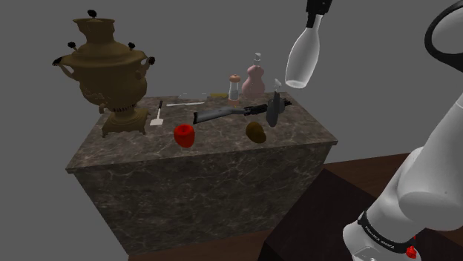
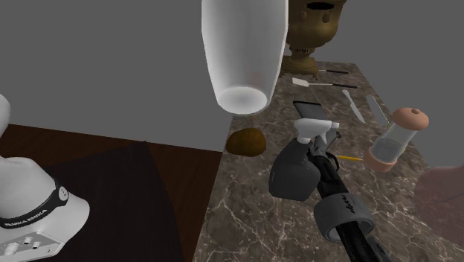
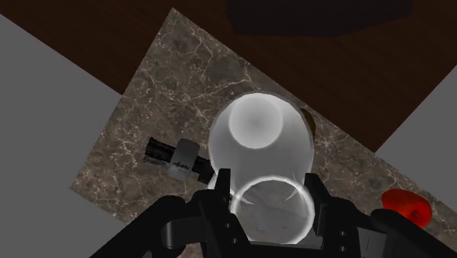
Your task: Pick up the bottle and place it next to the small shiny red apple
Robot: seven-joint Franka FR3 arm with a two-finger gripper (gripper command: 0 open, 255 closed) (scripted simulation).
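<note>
The gripper (image 3: 267, 192) is clamped on the neck of the white bottle (image 1: 303, 58), which hangs base-down (slightly tilted) in the shoulder view's upper right, high above the table (image 1: 222, 159). The red apple (image 1: 184, 135) lies toward the lower left.

White robot arm (image 1: 434, 178) with smooth, bulky, rounded links. A black band (image 1: 386, 236) with small white lettering rings one joint, and a small red spot (image 1: 412, 253) sits beside it. A black joint (image 1: 438, 41) curves higher up. The gripper (image 3: 267, 190) is all black and blocky, with two fingers (image 3: 222, 187).
</note>
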